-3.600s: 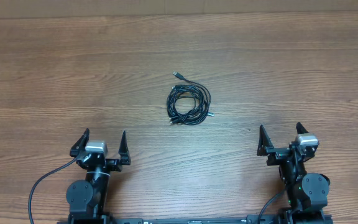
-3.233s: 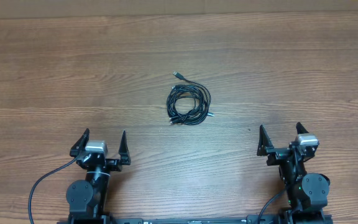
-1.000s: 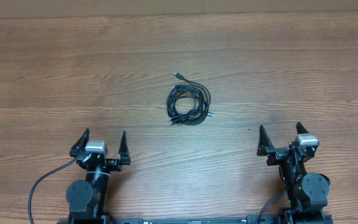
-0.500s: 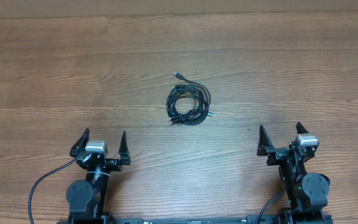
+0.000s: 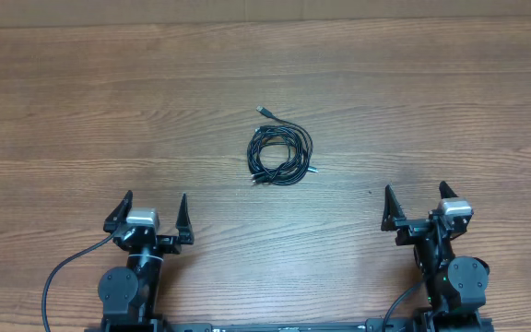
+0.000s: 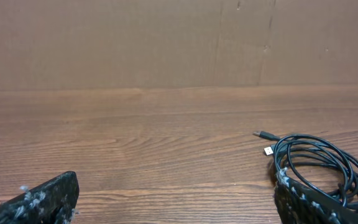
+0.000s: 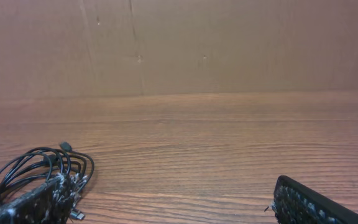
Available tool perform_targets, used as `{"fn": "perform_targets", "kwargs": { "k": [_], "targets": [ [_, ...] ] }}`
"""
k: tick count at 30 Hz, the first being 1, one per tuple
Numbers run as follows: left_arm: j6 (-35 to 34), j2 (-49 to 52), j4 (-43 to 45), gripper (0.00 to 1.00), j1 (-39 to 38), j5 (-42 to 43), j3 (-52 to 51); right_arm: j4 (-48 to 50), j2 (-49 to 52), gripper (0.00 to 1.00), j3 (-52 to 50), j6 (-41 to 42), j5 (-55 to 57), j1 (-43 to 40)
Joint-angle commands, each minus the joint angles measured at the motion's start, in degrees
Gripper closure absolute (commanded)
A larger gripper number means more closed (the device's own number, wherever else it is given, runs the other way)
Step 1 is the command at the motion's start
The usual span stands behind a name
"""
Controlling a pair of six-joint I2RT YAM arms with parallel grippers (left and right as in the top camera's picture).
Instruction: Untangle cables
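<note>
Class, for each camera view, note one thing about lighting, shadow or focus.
Overhead: even, soft light, no glare on the wooden table; the cables look sharp with hardly any shadow. Left wrist: the left end effector is dark and soft at the bottom edge. Right wrist: likewise the right end effector.

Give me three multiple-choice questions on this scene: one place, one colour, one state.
1. Where on the table do the cables lie? A) near its middle B) at its left edge C) between one gripper's fingers
2. What colour are they? A) white B) black C) red
3. The left gripper and right gripper are: A) both shut B) one shut, one open C) both open, empty
Answers: 1 A, overhead shows the bundle mid-table; 2 B, the cords look black; 3 C, each pair of fingers stands spread with nothing between.
</note>
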Motion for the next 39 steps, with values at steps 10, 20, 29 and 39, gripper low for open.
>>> {"fn": "perform_targets", "kwargs": {
  "k": [10, 20, 29, 39],
  "targets": [
    [1.33, -0.55, -0.24, 0.00, 0.28, -0.39, -0.20, 0.28, -0.09, 0.00, -0.55, -0.28, 0.11, 0.20],
    [1.33, -0.55, -0.24, 0.00, 0.28, -0.39, -0.20, 0.28, -0.09, 0.00, -0.55, -0.28, 0.11, 0.20],
    [0.96, -0.55, -0.11, 0.00, 0.28, 0.11, -0.20, 0.28, -0.09, 0.00, -0.55, -0.28, 0.11, 0.20],
    [0.72, -0.55, -0.35, 0.00, 0.28, -1.42, -0.20, 0.28, -0.09, 0.00, -0.55, -0.28, 0.11, 0.20]
  ]
}}
